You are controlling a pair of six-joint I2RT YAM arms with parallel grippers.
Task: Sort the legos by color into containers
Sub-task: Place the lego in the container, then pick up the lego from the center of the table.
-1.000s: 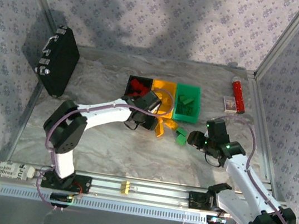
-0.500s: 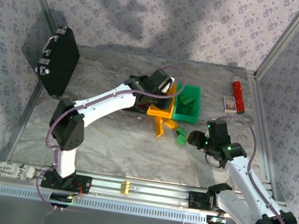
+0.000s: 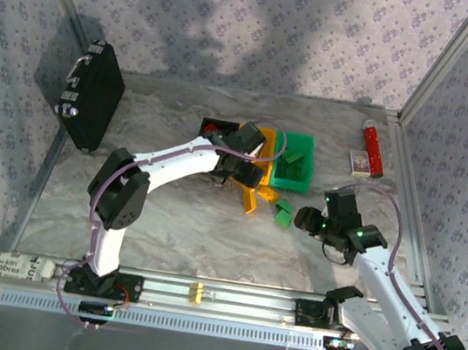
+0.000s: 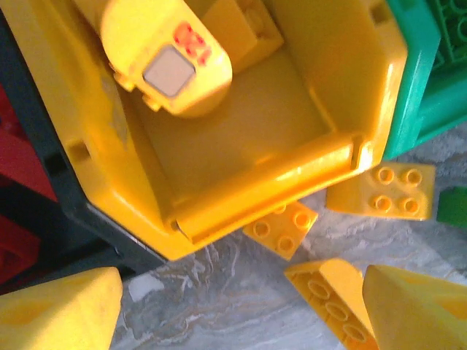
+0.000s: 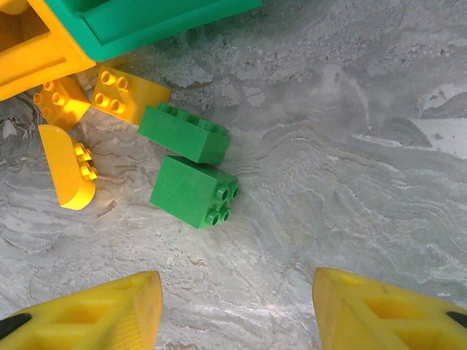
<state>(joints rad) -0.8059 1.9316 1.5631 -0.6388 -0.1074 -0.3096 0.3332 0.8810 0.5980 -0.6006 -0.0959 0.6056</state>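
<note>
We find our left gripper (image 4: 241,313) spread wide and empty above the yellow bin (image 4: 263,191). Inside the bin is a rounded yellow piece (image 4: 171,55) with an unreadable red mark. The black bin (image 4: 109,237) and the green bin (image 4: 419,80) flank it. Yellow bricks (image 4: 281,230) crowd its front wall, and green bricks (image 5: 193,191) lie near. Our right gripper (image 5: 241,313) is parted and empty.
</note>
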